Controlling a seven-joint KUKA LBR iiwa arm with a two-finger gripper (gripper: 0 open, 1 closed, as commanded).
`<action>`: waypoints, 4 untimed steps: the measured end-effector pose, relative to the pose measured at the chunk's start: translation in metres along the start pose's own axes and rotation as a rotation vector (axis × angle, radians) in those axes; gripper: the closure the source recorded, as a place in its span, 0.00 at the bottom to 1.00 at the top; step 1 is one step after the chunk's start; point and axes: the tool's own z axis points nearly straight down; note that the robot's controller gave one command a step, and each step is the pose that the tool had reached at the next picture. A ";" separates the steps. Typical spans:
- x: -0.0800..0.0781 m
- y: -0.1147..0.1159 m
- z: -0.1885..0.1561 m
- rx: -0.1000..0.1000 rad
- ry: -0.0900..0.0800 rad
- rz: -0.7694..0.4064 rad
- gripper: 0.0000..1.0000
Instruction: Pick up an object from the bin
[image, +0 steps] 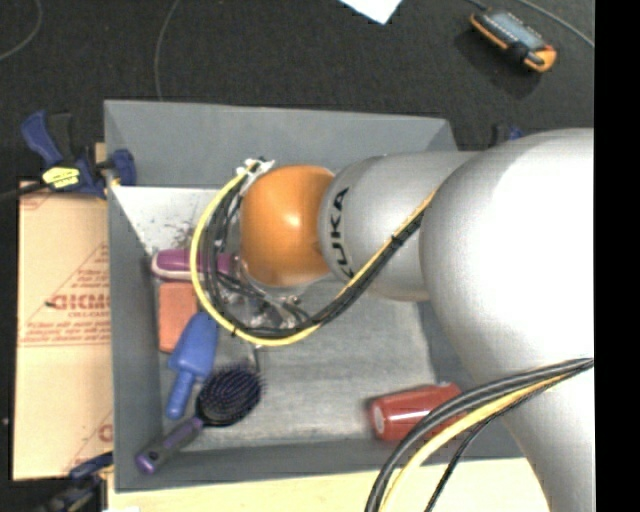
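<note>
Arm (400, 230) above pink handle (172, 263), blue tool (192, 355), purple hairbrush (228, 396)

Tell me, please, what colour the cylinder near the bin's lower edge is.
The cylinder is red, clearest in the camera view.

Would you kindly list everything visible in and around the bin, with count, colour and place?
bin: one, grey, centre
hairbrush: one, dark purple, bin's lower left
handle-shaped thing: one, blue, left, above the hairbrush
flat block: one, orange-pink, by left wall
tube-like thing: one, magenta, upper left, above the block
cylinder: one, red, lower right
handheld device: one, orange and black, outside, top right
arm: one, silver, from the right
wrist cover: one, orange, over bin's upper left
</note>
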 end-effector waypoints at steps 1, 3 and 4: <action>0.013 0.073 -0.002 0.011 0.001 -0.042 0.00; 0.014 0.068 -0.001 0.009 0.000 -0.045 0.00; 0.009 0.038 -0.016 0.010 -0.004 -0.221 1.00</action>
